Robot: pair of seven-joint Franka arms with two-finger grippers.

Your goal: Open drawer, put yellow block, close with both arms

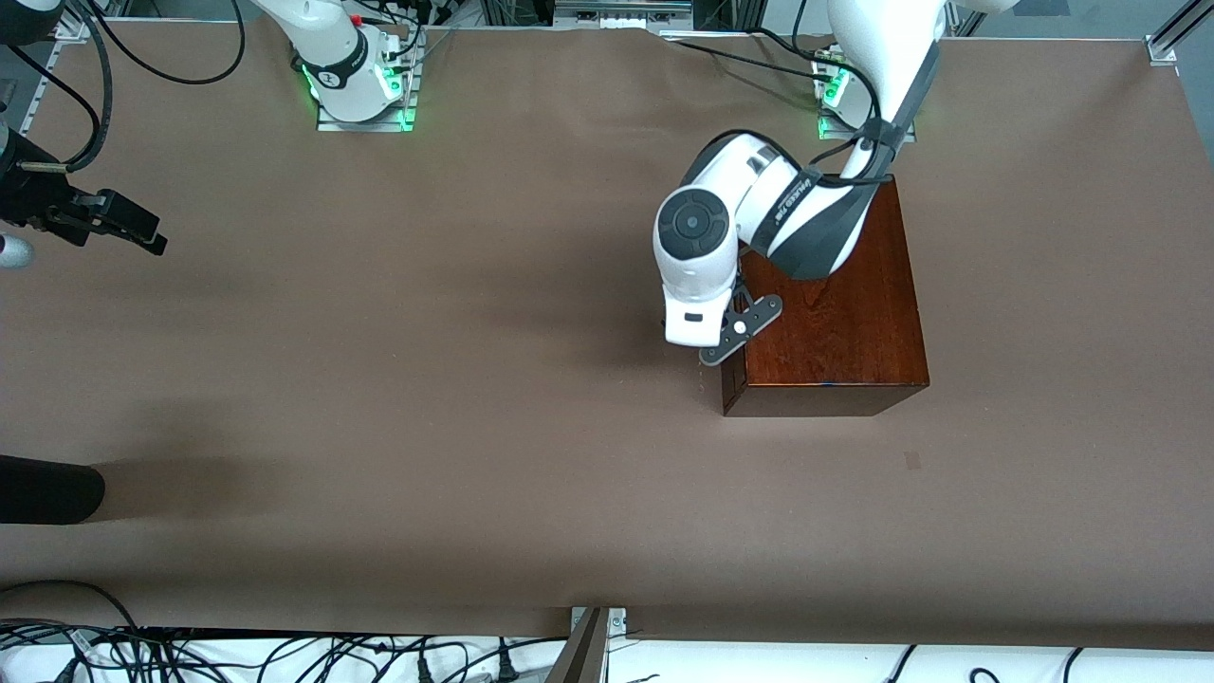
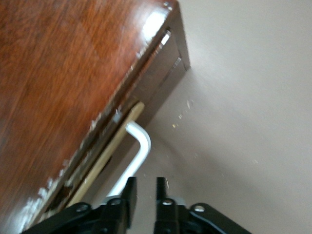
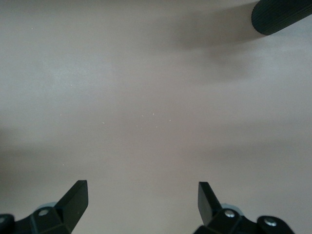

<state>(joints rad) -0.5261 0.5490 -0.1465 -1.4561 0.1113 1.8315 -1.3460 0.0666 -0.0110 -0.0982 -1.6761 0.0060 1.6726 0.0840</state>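
The glossy dark mahogany box (image 1: 835, 313) stands toward the left arm's end of the table. In the left wrist view its top (image 2: 63, 73) fills much of the frame. The drawer (image 2: 163, 73) is out only a sliver, and a thin strip of pale wood (image 2: 109, 153) shows along its edge. The white bar handle (image 2: 139, 151) lies just beside my left gripper (image 2: 144, 187). Its fingers stand a narrow gap apart with nothing between them. The left arm's hand (image 1: 697, 304) is low in front of the drawer. My right gripper (image 1: 142, 232) is wide open and empty over bare table (image 3: 146, 117). The yellow block is out of view.
A black cylindrical object (image 1: 47, 489) juts in at the right arm's end of the table, nearer the front camera; it also shows in the right wrist view (image 3: 280, 17). Brown paper (image 1: 427, 379) covers the table. Cables lie along the edges.
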